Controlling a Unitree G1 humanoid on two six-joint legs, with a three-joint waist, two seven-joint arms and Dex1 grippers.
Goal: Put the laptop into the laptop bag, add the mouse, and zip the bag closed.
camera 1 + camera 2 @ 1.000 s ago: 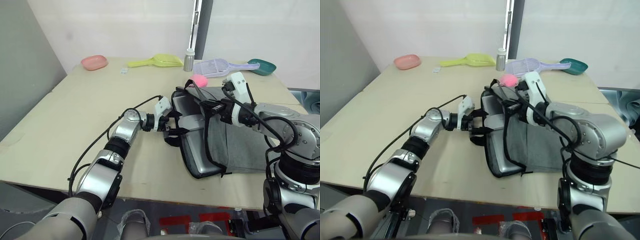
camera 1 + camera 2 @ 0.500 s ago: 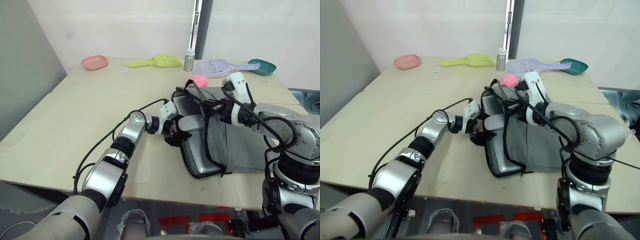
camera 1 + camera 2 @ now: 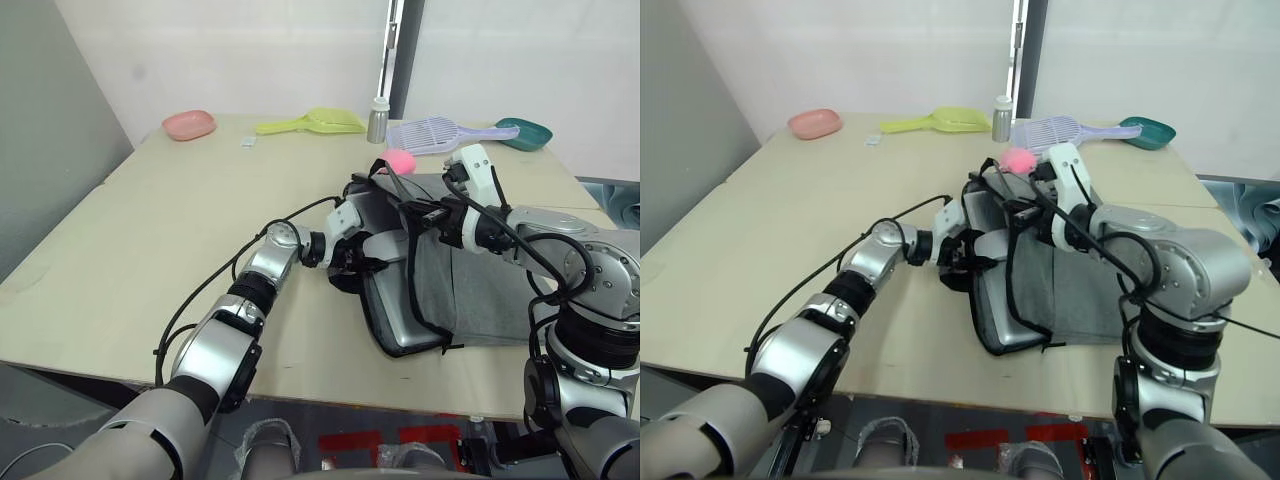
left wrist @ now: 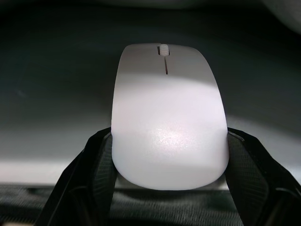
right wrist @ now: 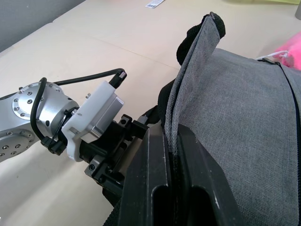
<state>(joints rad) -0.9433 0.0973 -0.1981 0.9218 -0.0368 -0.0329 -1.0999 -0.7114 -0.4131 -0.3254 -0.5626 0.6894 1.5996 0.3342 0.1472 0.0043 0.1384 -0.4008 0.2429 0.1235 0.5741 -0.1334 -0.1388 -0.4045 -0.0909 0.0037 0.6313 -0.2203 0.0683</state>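
The left claw [image 4: 169, 188] is closed on the mouse [image 4: 168, 117], one black finger on each side of it, and holds it at the bag's [image 3: 470, 290] open mouth. The right claw [image 5: 171, 155] is clamped on the grey edge of the bag's upper flap and holds it raised. The laptop [image 3: 395, 310] lies inside the bag, its silver lid showing through the opening. The bag lies on the desk [image 3: 150, 220] toward the right part of its near edge, unzipped.
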